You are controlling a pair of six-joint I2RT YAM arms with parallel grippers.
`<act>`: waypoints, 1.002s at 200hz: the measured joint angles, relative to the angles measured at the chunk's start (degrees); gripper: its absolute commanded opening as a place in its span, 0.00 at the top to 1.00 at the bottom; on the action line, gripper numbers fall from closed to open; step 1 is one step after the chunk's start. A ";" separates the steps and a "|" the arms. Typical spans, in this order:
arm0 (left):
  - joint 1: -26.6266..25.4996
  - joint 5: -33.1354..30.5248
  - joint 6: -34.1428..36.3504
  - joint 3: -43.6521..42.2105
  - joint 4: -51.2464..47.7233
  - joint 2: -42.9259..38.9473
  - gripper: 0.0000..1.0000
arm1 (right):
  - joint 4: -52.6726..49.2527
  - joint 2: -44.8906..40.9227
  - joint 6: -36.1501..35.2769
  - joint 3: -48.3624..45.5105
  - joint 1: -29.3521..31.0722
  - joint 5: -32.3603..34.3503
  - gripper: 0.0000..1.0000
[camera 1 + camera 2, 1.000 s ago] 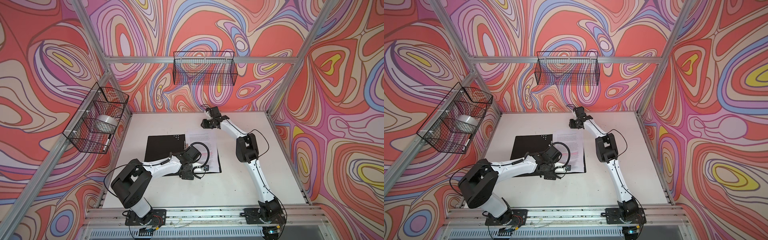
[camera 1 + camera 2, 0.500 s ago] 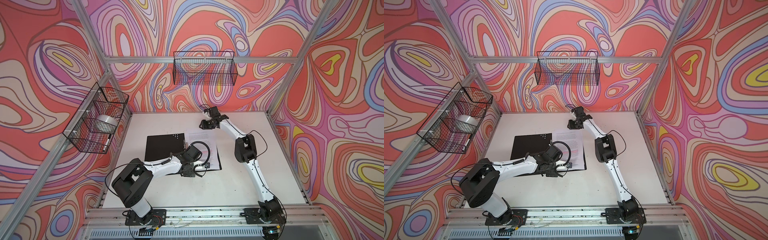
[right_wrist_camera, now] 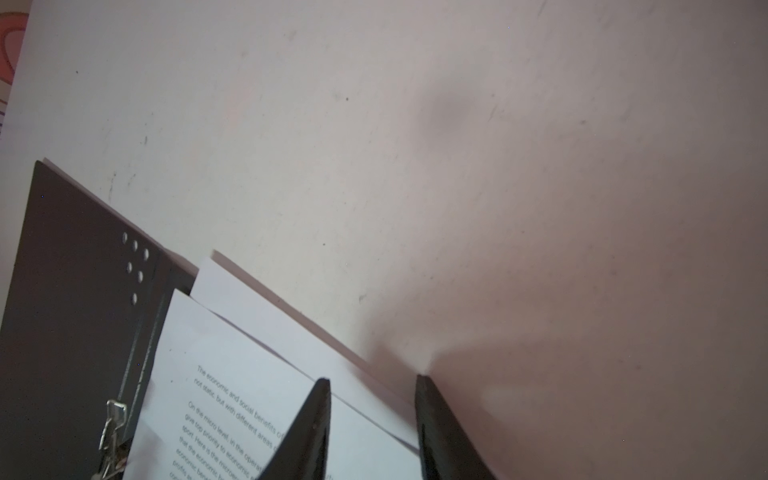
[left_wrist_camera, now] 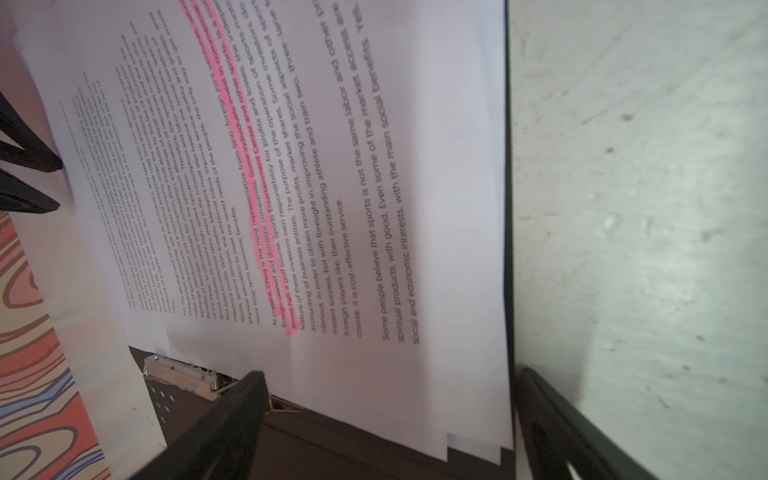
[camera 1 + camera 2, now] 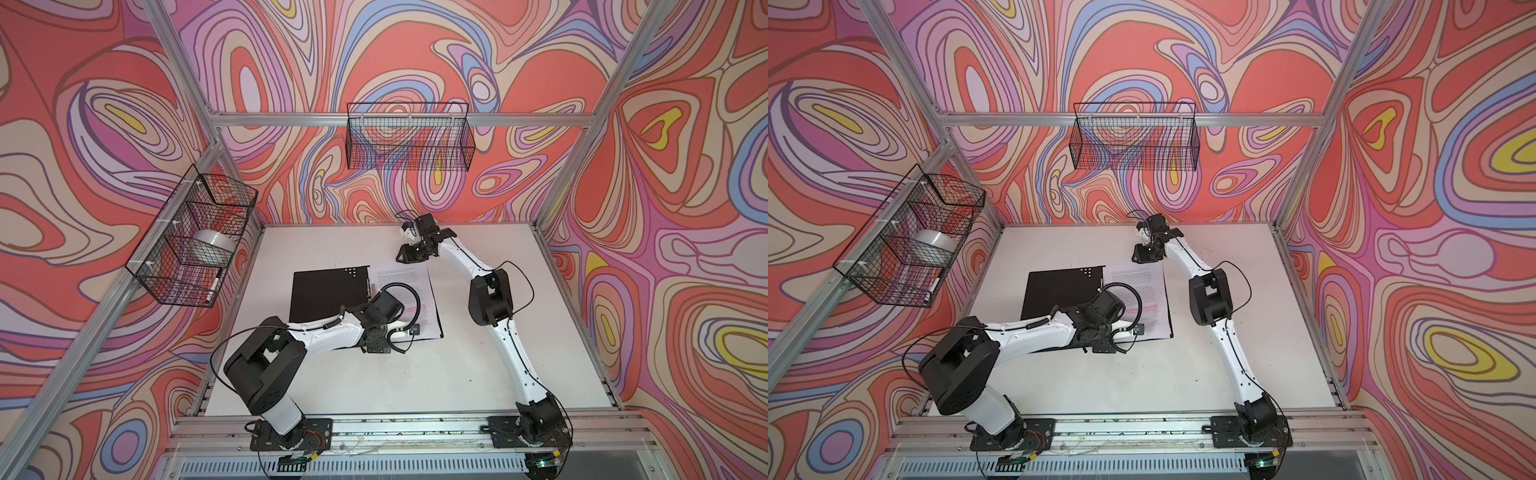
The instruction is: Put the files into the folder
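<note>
left gripper [image 4: 386, 415] spread wide over files [image 4: 332, 208]; right gripper [image 3: 374, 415] parted, empty; metal clip [image 4: 183, 374] beside files.

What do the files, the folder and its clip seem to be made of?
Files: thin white paper, matte. It carries printed text and a pink highlighter band, and separate sheet edges show at one corner.
Folder: probably plastic or coated card, matte black inside. It lies flat and has small round holes.
Clip: metal, shiny silver. It glints and seems to have a small spring.
</note>
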 measured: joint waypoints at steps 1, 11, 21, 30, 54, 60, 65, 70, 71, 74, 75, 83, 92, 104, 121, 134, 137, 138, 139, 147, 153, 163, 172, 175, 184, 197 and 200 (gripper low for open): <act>0.00 -0.02 -0.04 0.00 0.00 0.00 0.06 | 0.00 -0.04 -0.07 -0.07 0.00 -0.02 0.65; 0.00 -0.07 -0.22 0.00 0.00 0.00 0.07 | -0.07 -0.55 -0.37 -0.81 0.09 -0.31 0.65; 0.00 -0.15 -0.42 0.00 0.00 0.00 0.07 | -0.24 -0.98 -0.52 -1.53 0.17 -0.44 0.64; 0.00 -0.20 -0.63 0.00 -0.02 0.00 0.07 | -0.17 -1.33 -0.70 -2.05 0.26 -0.39 0.63; 0.00 -0.39 -1.14 0.00 -0.09 0.00 0.07 | -0.09 -1.84 -0.42 -2.73 0.26 -0.13 0.59; 0.00 -0.44 -1.22 0.00 -0.13 0.00 0.07 | 0.13 -2.21 -0.09 -3.21 0.33 0.26 0.59; -0.04 -0.50 -1.40 0.00 -0.20 -0.02 0.07 | 0.31 -2.54 0.24 -3.69 0.37 0.68 0.58; -0.04 -0.68 -1.62 0.00 -0.31 -0.09 0.07 | 0.48 -2.91 0.72 -4.24 0.42 1.33 0.58; -0.04 -0.72 -1.66 0.00 -0.33 -0.09 0.07 | 0.52 -3.02 0.87 -4.44 0.44 1.53 0.58; -0.04 -0.83 -1.86 0.00 -0.50 -0.13 0.07 | 0.59 -3.32 0.98 -4.70 0.46 1.92 0.57; -0.04 -0.87 -1.88 0.00 -0.52 -0.15 0.07 | 0.59 -3.50 1.25 -4.94 0.48 2.23 0.57; -0.07 -1.16 -2.29 0.00 -1.01 -0.28 0.07 | 0.59 -4.26 1.90 -5.81 0.52 3.41 0.57; -0.07 -1.46 -2.78 0.00 -1.92 -0.59 0.07 | 0.66 -5.20 2.84 -6.60 0.52 4.96 0.57; -0.09 -1.79 -3.58 0.00 -3.54 -1.44 0.07 | 0.96 -6.84 4.04 -7.58 0.55 6.86 0.57; -0.09 -2.03 -5.09 0.04 -6.27 -3.58 0.07 | 1.88 -10.88 5.84 -9.94 0.52 9.55 0.57; -0.09 -2.03 -6.71 0.31 -8.74 -5.81 0.07 | 2.93 -15.21 7.17 -13.03 0.39 10.82 0.59; -0.09 -2.05 -7.17 0.37 -9.31 -6.36 0.07 | 3.21 -16.39 7.50 -13.99 0.35 11.02 0.59; -0.09 -2.05 -7.28 0.39 -9.46 -6.51 0.07 | 3.28 -16.72 7.58 -14.21 0.35 11.10 0.60; -0.09 -2.01 -7.37 0.42 -9.62 -6.71 0.07 | 3.37 -17.05 7.67 -14.43 0.35 11.17 0.60; -0.09 -1.88 -8.48 0.72 -10.95 -8.28 0.06 | 3.80 -20.20 8.55 -16.87 0.13 11.72 0.62; -0.09 -1.88 -9.22 0.92 -11.67 -9.31 0.06 | 4.44 -22.64 8.96 -18.99 0.11 11.98 0.64; -0.09 -1.90 -10.60 1.25 -12.66 -10.75 0.06 | 5.42 -27.50 9.77 -23.61 0.02 12.31 0.66; 0.00 -2.03 -11.98 1.81 -13.62 -11.67 0.06 | 6.03 -31.61 10.60 -27.76 -0.09 12.48 0.67; 0.15 -2.05 -12.61 2.10 -13.88 -11.89 0.06 | 6.14 -32.72 10.80 -28.92 -0.11 12.48 0.68; 0.55 -1.97 -14.29 3.10 -14.88 -12.04 0.06 | 6.29 -36.63 11.47 -33.29 -0.17 12.46 0.70; 2.25 -1.42 -17.16 5.16 -16.26 -11.80 0.06 | 6.36 -41.29 12.63 -38.97 -0.20 12.22 0.72; 2.69 -1.42 -17.64 5.64 -16.44 -11.76 0.06 | 6.40 -42.25 13.00 -40.24 -0.17 12.17 0.73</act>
